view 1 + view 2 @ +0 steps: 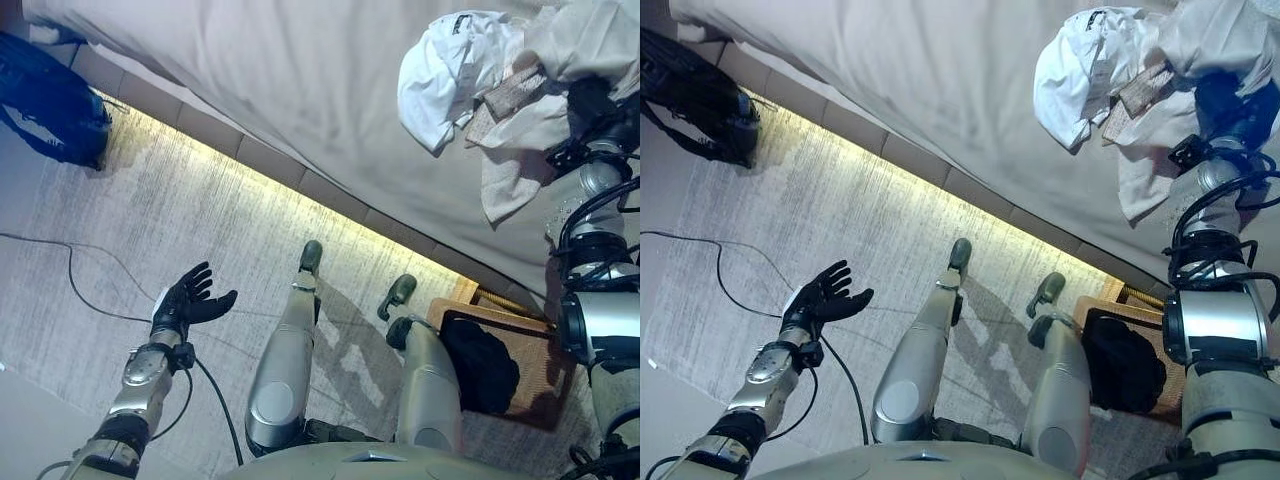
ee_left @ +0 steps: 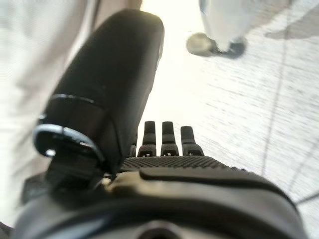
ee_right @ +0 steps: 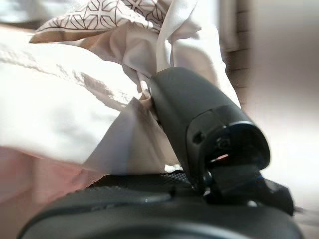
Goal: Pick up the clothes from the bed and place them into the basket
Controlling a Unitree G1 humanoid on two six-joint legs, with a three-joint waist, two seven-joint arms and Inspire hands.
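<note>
Clothes (image 1: 500, 95) heaped at two o'clock on the bed (image 1: 300, 90) wrap the right hand (image 3: 199, 124), its grip unreadable; left hand (image 1: 185, 300) spread, far off.

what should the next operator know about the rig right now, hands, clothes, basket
Left hand: open, empty, held over the floor away from the bed.
Right hand: on the bed in the pile of clothes, thumb pressed into pale cloth; its grip cannot be confirmed.
Clothes: white and patterned pieces are heaped near the bed's edge.
Basket: on the floor by the robot's right side, with a dark garment inside.
Done: that one dark item is in.
Left: lift the pile and carry it to the basket.
</note>
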